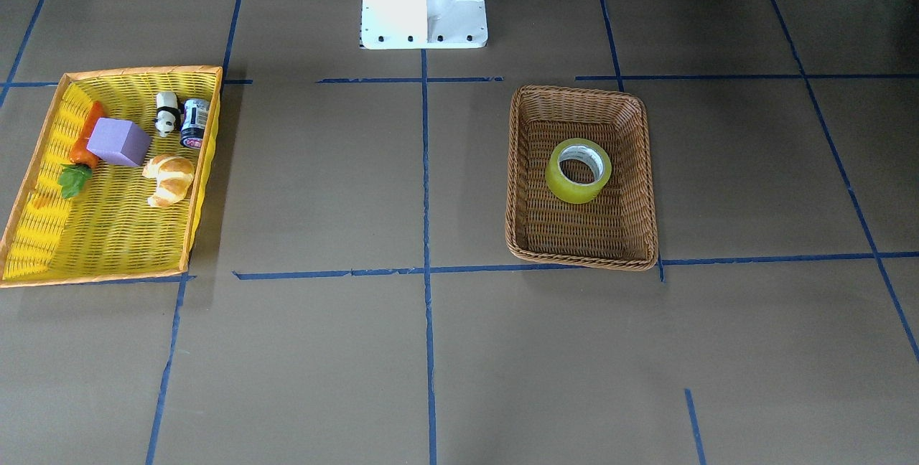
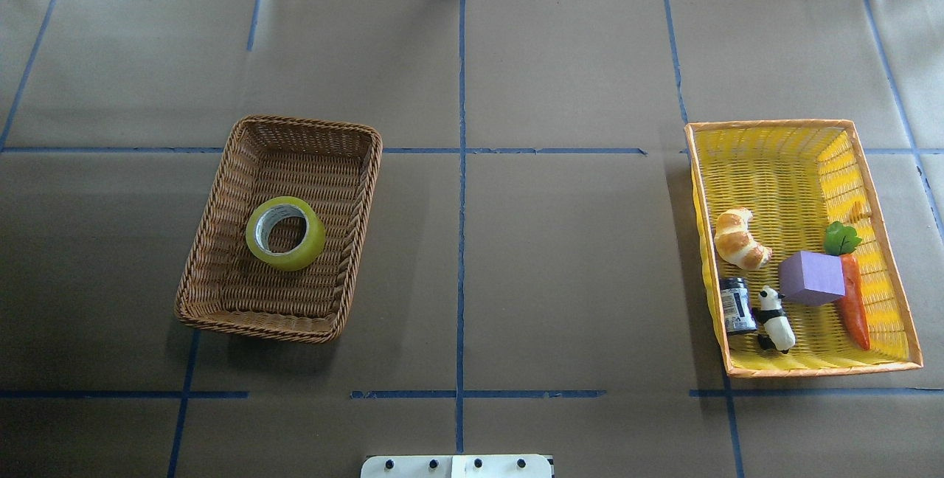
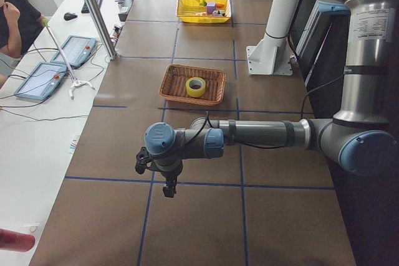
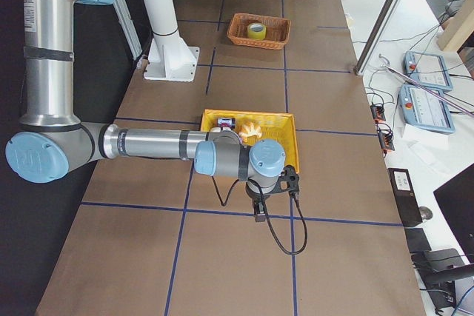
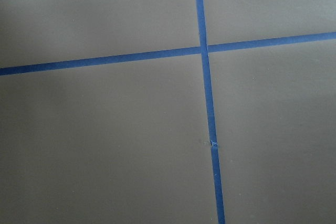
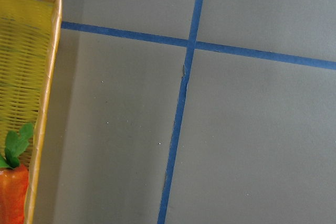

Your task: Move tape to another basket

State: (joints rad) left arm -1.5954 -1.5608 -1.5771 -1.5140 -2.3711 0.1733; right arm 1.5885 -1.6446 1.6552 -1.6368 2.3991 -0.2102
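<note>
The tape (image 2: 285, 233) lies flat in the middle of the brown basket (image 2: 214, 221), on the left half of the table (image 2: 568, 279). On the right, the yellow tray (image 2: 774, 125) holds a croissant (image 2: 740, 239) and a carrot (image 2: 854, 302). The left gripper (image 3: 168, 191) hangs well apart from the basket, and the right gripper (image 4: 261, 217) hangs near the tray. Whether their jaws are apart or together, I cannot tell.

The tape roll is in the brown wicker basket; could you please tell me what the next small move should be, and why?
Probably bring the left gripper over the tape. The roll lies flat in the wicker basket on the robot's left side, while that gripper hangs over the table, well short of the basket.
</note>
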